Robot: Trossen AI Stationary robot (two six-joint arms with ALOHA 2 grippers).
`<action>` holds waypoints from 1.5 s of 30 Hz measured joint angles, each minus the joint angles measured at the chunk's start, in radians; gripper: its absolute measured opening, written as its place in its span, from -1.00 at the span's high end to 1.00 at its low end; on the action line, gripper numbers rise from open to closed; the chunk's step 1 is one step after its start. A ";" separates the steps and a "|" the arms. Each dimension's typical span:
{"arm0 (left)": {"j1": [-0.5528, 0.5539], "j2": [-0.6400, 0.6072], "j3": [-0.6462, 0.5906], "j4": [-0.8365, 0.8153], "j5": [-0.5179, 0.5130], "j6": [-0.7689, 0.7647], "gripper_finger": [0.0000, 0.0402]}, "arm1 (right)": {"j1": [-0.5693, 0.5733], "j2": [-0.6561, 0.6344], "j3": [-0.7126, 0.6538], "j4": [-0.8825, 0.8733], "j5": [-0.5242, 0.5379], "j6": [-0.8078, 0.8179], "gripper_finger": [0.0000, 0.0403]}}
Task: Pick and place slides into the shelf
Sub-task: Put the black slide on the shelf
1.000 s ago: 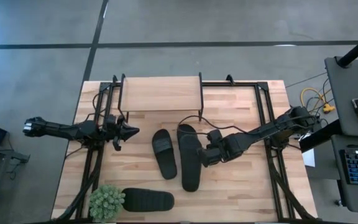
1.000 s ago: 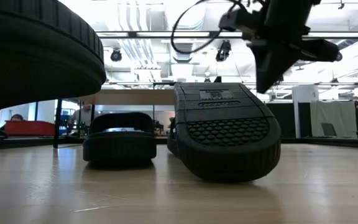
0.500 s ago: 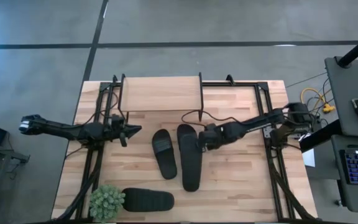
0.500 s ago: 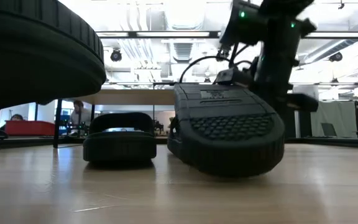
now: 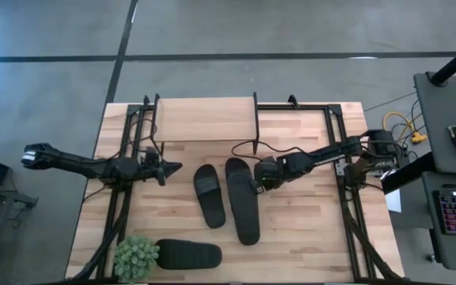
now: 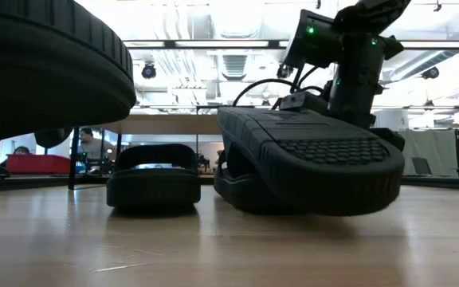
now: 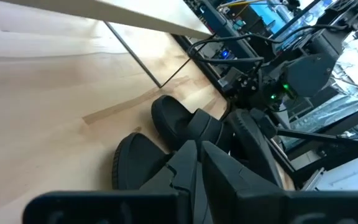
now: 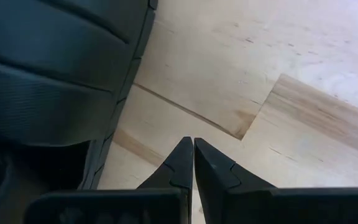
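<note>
**Closed right gripper nudging a slide, four slides visible on the bench**

At the left of the high view the left gripper point(image 5: 167, 167) waits over bare wood, pointing toward the middle; in its wrist view its jaws lie together with nothing between them, so it looks parked rather than working.

At lower left a potted plant point(image 5: 135, 256) touches the end of one slide point(image 5: 188, 254), which lies crosswise and well apart from the shelf point(image 5: 204, 119) at upper centre. It looks untouched.

In the centre three slides lie below the shelf: one point(image 5: 209, 194) flat on its sole, and one point(image 5: 242, 201) slanted over another. The low view shows that upper slide tipped up, tread exposed and one edge off the bench point(image 5: 315, 237), probably because the right gripper point(image 5: 258, 181) presses at its side. Its jaws are shut on nothing, which suggests pushing or repositioning rather than a grasp.

Only four slides show. The space under the shelf's top board is hidden from above, and the exact contact point between gripper and slide cannot be made out.
</note>
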 joint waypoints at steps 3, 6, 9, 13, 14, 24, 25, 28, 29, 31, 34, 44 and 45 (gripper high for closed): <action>0.000 0.013 0.000 0.000 0.000 0.000 0.95 | 0.000 0.000 0.001 0.000 0.000 0.000 0.96; 0.000 0.020 0.000 0.001 0.000 0.000 0.95 | 0.002 0.000 0.001 0.001 0.000 0.006 0.96; 0.000 0.024 0.000 0.002 0.000 0.000 0.95 | 0.004 0.000 0.001 0.003 0.000 0.018 0.96; 0.000 0.024 0.000 0.005 0.000 0.000 0.95 | 0.004 0.000 0.001 0.003 0.001 0.019 0.96; 0.000 0.024 0.000 0.006 0.000 0.000 0.95 | 0.004 0.000 0.001 0.003 0.001 0.019 0.96; 0.000 0.024 0.000 0.005 0.000 0.000 0.95 | 0.004 0.000 0.002 0.008 0.004 0.020 0.96; 0.000 0.024 0.000 0.005 0.000 0.000 0.95 | 0.004 0.000 0.002 0.009 0.004 0.020 0.96; 0.000 0.024 0.000 0.005 0.000 0.000 0.95 | 0.004 0.000 0.002 0.010 0.004 0.020 0.96; 0.000 0.023 0.000 0.005 0.000 0.000 0.95 | 0.004 0.000 0.002 0.011 0.004 0.020 0.96; 0.000 0.024 0.000 0.005 0.001 0.000 0.95 | 0.004 0.000 0.002 0.012 0.004 0.020 0.96; 0.000 0.024 0.000 0.005 0.000 0.000 0.95 | 0.004 0.000 0.002 0.012 0.005 0.020 0.96; 0.000 0.024 0.000 0.019 0.001 0.001 0.95 | 0.004 -0.001 0.002 0.028 0.008 0.020 0.96; 0.000 0.024 0.000 0.024 0.001 0.003 0.95 | 0.004 -0.001 0.002 0.031 0.008 0.020 0.96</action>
